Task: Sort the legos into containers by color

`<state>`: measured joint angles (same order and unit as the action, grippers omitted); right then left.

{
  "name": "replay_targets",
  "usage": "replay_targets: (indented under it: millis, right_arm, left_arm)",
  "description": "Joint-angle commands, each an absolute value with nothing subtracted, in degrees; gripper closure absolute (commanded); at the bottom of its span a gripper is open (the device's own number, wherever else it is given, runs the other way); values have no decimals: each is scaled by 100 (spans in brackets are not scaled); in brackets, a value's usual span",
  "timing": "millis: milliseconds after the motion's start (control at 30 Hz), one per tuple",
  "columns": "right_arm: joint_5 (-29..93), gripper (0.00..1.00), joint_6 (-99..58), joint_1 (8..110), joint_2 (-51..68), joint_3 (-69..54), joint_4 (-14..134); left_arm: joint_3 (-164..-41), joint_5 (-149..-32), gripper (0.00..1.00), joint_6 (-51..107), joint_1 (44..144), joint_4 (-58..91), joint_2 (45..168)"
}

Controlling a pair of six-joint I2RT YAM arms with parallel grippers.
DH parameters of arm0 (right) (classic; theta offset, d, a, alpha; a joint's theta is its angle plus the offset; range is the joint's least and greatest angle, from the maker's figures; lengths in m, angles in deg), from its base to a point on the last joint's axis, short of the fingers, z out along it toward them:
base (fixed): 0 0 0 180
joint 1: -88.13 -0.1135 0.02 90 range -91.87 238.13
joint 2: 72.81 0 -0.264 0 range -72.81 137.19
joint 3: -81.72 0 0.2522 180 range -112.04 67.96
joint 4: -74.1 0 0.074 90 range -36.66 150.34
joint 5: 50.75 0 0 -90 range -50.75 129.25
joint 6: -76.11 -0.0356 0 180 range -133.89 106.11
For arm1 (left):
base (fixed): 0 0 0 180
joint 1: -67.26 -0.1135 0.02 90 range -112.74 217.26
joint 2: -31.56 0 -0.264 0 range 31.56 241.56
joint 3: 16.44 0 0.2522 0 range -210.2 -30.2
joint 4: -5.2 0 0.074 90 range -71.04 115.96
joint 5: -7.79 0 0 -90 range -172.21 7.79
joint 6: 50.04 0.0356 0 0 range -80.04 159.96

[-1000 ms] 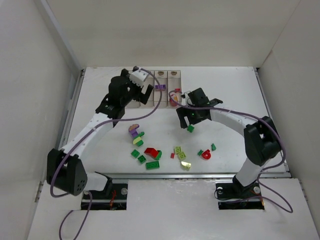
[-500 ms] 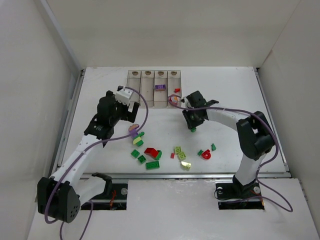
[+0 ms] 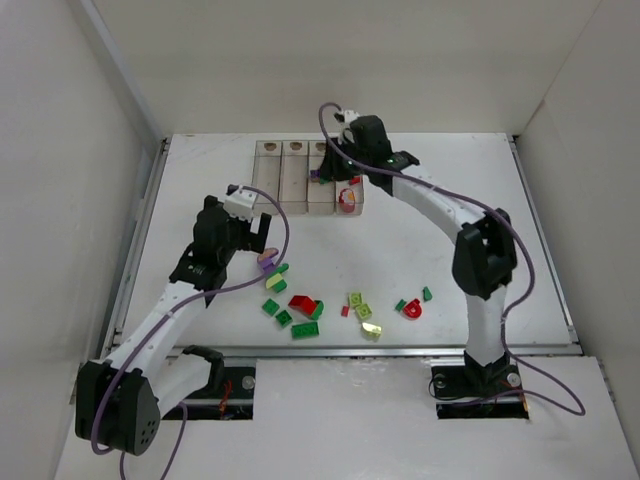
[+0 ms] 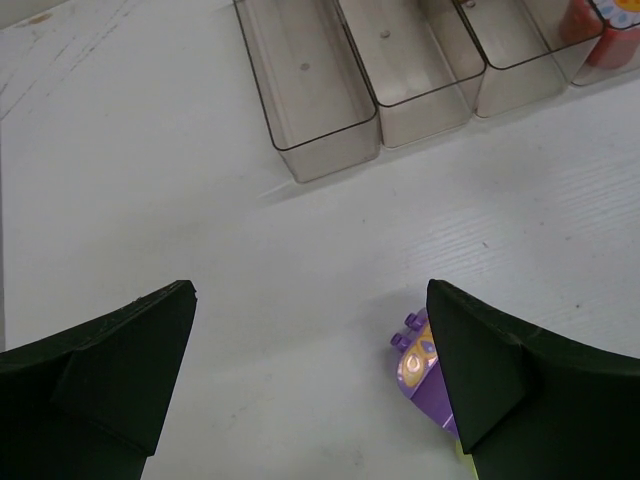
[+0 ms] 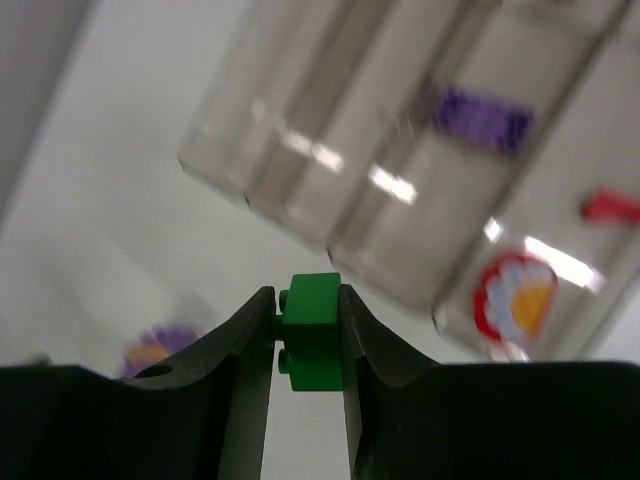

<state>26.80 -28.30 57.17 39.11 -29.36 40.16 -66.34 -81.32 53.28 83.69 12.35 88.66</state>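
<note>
- The right claw [image 5: 308, 300] is pinched shut on a dark green brick [image 5: 311, 340]. The brick is a smooth, glossy plastic block with small studs on its left side, squeezed between two curved matte black fingers.
- From above, that claw [image 3: 338, 167] hangs over the containers [image 3: 285, 180], at 12 o'clock on the white table [image 3: 450, 250]. Which box lies under the brick cannot be told.
- The containers are four narrow boxes joined side by side. They are clear, slightly smoky, thin-walled plastic with rounded corners, each with a round tan mark at its far end.
- The wrist view is blurred, but it shows a flat purple brick [image 5: 483, 118] in one box. The next box holds a small red piece [image 5: 610, 207] and a round red-rimmed piece [image 5: 515, 300] with a white and yellow face.
- The left claw [image 4: 310, 370] stands wide open and holds nothing. Its wedge-shaped matte black fingers [image 4: 110, 370] are spread over bare table that shows fine scuff lines.
- A studded purple piece [image 4: 418, 362] with an orange print lies on the table against the inner edge of the right-hand finger, at 4 o'clock in that view.
- The other legos [image 3: 305, 330] lie scattered toward 6 o'clock on the table, between the two arms. They are tiny blocky bits in dark green, yellow-green and red.
</note>
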Motion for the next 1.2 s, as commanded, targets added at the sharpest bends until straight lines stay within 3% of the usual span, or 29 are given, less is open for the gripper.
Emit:
replay_targets:
  millis: [0,133,300,333,400,433,533,600,867,967,1100,1167]
  right_arm:
    - [2756,100,-4111,5632,5114,-4336,5050]
    - [2668,100,-4577,5632,6410,-5990,5050]
    - [2966,100,-4799,5579,7071,-6695,5050]
    - [2967,95,-4799,5579,7150,-6774,5050]
    - [2880,69,-4799,5579,7151,-6844,5102]
    - [2757,38,-4799,5579,7151,-6932,5103]
    - [2458,10,-4649,5579,7142,-7047,5103]
    - [2457,0,-4597,5579,6862,-6933,5103]
    - [2658,0,-4412,5719,4991,-5749,4832]
    - [3228,0,-4088,5860,3770,-4563,3533]
    - [4906,0,-4042,5983,2276,-2437,1862]
    - [4909,5,-4453,6079,1443,-1110,1379]
  left_arm:
    - [-6518,-7817,0,5130,8274,815,8544]
    - [-6412,-7518,0,5078,8203,763,8482]
    - [-6412,-7518,0,5077,8019,762,8482]
    - [-6412,-7570,0,5077,8018,762,8482]
    - [-6412,-7623,0,5077,8018,762,8482]
    - [-6412,-7684,0,5077,8018,762,8534]
    - [-6412,-7746,0,5077,7965,762,8587]
    - [-6483,-7851,0,5130,7965,762,8657]
    - [-6658,-8106,0,5305,7965,709,8833]
    - [-6658,-8342,0,5358,7965,657,8833]
    - [-6457,-8607,0,5411,7965,376,8833]
    - [-6351,-8982,0,5542,7965,270,8833]
